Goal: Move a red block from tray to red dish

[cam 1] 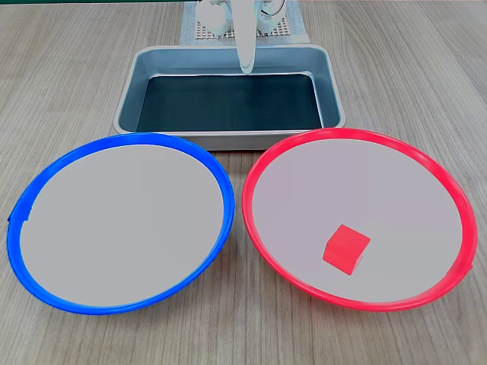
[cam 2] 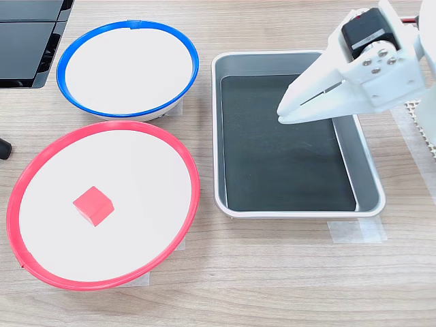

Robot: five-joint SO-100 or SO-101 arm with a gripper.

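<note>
Red block is seen lying in the red dish, on the pale centre, well apart from the gripper and not touching the rim. In the first exterior view the block sits in the near half of the dish, toward that view's lower right.

Step in hand: the placement is judged done; the block rests free, nothing grips it. The tray is seen bare on its dark bottom, directly beneath the gripper. No other red block can be found in either view, so the task is judged at or near its end.

Next move, as a judgement: only a retreat of the arm to rest is called for, kept clear of the tray's raised rim. If another block were meant to be carried, none is visible to be fetched.

Gripper: hung above the tray's far half, tips pointed toward the dish side in the second exterior view. The jaws are seen drawn nearly together, only a thin slit between them; nothing is pinched, nothing is touched. In the first exterior view only a pale narrow tip is shown above the tray's back wall.

The blue dish lies beyond the red one, unused.
</note>
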